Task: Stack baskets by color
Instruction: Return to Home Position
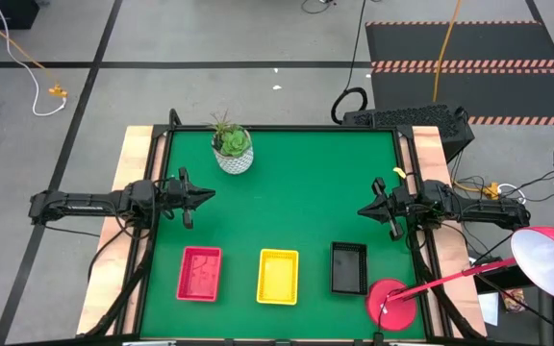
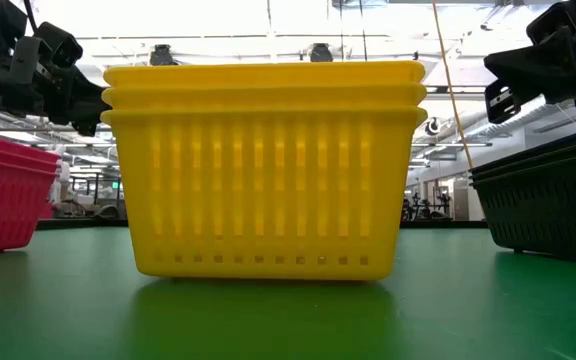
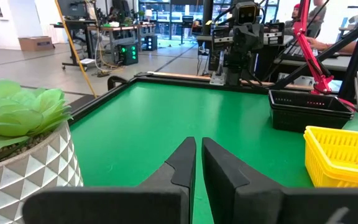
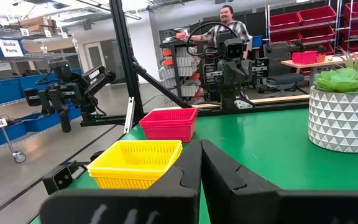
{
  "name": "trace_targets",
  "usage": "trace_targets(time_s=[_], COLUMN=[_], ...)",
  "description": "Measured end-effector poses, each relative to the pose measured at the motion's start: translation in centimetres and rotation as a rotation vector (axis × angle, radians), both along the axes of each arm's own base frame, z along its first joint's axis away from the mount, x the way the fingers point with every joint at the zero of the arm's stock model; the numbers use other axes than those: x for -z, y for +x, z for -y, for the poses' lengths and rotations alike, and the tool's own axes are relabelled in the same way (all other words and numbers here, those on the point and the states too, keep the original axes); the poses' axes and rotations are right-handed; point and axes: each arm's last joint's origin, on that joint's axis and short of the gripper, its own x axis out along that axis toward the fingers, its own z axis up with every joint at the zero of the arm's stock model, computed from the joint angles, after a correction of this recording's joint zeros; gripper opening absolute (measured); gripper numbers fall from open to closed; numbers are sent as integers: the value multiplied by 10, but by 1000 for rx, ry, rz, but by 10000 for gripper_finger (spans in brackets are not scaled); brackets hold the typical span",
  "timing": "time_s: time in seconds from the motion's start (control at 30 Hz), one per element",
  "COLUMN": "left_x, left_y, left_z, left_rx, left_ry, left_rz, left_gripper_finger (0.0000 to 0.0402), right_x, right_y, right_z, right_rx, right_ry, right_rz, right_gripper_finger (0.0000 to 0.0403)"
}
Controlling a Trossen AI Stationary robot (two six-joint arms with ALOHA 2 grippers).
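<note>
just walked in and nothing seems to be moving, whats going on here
Nothing is being handled right now. The baskets sit in three single-colour piles in a row on the green table: a red stack, a yellow stack and a black stack. The low view shows three nested rims on the yellow one. The left gripper and right gripper hover empty and shut at opposite sides, clear of the stacks. A plant pot stands across the table from the row.

A white potted succulent (image 1: 232, 150) stands on the green table (image 1: 296, 192), well apart from a red lamp's round base (image 1: 390, 306) at one corner.
</note>
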Motion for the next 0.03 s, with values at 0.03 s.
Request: trace_targets(time_s=[0.03], left_x=[0], left_y=[0], left_z=[0], left_rx=[0], left_ry=[0], left_rz=[1], left_gripper_finger=[31], right_x=[0], right_y=[0], right_z=[0], right_rx=[0], right_ry=[0], right_rz=[0], right_gripper_finger=[0])
